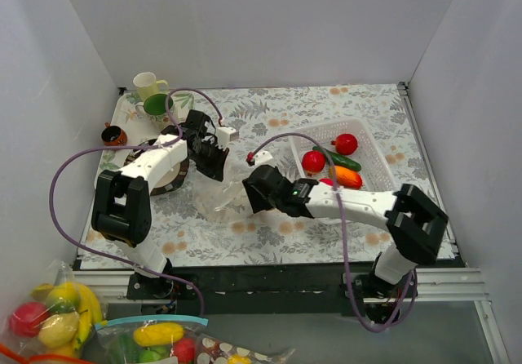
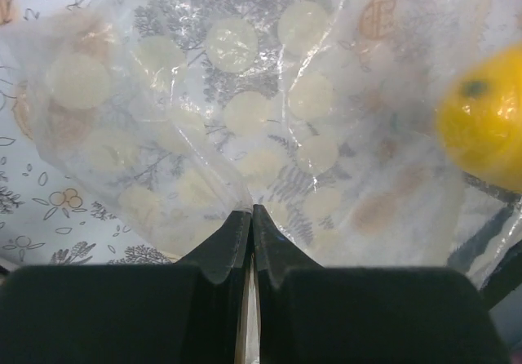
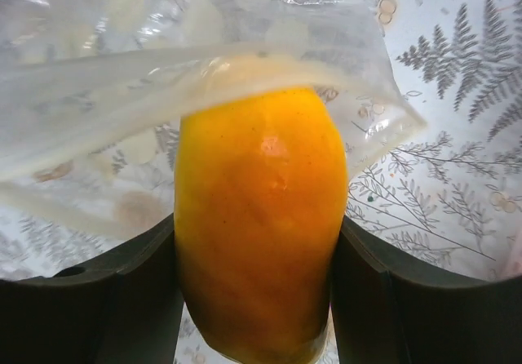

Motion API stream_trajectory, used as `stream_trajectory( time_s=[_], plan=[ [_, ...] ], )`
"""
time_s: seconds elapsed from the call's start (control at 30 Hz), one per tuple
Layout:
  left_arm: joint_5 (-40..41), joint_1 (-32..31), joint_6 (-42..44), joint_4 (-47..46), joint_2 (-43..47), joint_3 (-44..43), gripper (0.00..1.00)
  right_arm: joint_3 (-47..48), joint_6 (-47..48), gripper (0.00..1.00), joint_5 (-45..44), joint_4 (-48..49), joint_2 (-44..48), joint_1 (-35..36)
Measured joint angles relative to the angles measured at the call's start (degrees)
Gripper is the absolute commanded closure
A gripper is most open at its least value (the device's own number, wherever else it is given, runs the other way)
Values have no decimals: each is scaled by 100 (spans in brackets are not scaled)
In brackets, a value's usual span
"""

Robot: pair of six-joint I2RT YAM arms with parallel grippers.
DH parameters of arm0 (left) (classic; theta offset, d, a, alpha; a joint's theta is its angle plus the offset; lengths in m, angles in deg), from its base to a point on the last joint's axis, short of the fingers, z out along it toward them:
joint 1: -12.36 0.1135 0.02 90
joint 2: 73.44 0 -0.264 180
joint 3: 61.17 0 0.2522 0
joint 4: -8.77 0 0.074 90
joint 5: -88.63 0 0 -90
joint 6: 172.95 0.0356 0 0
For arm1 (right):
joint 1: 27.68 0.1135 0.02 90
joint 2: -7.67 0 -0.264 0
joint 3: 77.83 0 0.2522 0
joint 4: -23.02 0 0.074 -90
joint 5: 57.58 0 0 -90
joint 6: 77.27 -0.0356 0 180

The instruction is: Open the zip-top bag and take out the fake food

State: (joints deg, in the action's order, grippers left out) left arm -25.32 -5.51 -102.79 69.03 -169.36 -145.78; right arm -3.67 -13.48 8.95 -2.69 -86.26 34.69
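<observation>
On the leaf-print table, the bag lies between my arms, beside the basket of red, green and orange food. Only the wrist views show my grips: left pincer closed tight on the bag's film, right pincer clasping an orange fruit at its mouth.

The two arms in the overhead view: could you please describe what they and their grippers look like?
Both the left arm and right arm have white links joined by chunky black joint housings. A purple cable loops along each. The left gripper and right gripper have matte black fingers; a small green light shows near the right wrist.
</observation>
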Motion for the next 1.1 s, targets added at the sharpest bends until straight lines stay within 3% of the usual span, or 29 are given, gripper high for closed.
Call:
stream_trajectory(
  time_s=[0.37,0.47,0.57,0.67,0.7,0.73,0.77,0.8,0.83,0.87,0.9,1.0,1.07,1.1],
  plan=[
    [269,2,-103,-146,-131,-15,100,-717,181,96,-96,-863,2922,-271],
    [238,2,-138,-101,-131,-72,100,-975,295,96,-129,-1054,3429,-1034],
    [177,2,-188,-24,-131,-256,100,-1005,529,92,-35,-1045,3364,-2092],
    [111,2,-212,-17,-129,-382,100,-1003,793,71,9,-984,3014,-2601],
    [87,2,-216,-17,-127,-407,100,-994,894,48,33,-968,2835,-2662],
    [76,2,-225,-11,-127,-424,100,-981,977,35,57,-966,2688,-2686],
    [66,2,-232,0,-127,-439,93,-935,1049,22,103,-981,2518,-2730],
    [57,2,-243,13,-127,-450,79,-890,1113,3,144,-984,2393,-2758],
    [57,2,-251,26,-127,-461,66,-839,1141,2,170,-999,2312,-2785],
    [52,2,-249,31,-127,-472,31,-765,1161,2,175,-1034,2240,-2822],
    [52,2,-262,44,-127,-492,24,-691,1191,2,162,-1056,2188,-2859],
    [46,2,-330,42,-127,-544,19,-474,1252,2,61,-1152,2116,-2918],
    [46,2,-361,42,-122,-597,2,-330,1261,2,-9,-1237,2100,-2931],
    [46,2,-369,42,-116,-638,2,-251,1270,2,-26,-1296,2094,-2933]
  ],
)
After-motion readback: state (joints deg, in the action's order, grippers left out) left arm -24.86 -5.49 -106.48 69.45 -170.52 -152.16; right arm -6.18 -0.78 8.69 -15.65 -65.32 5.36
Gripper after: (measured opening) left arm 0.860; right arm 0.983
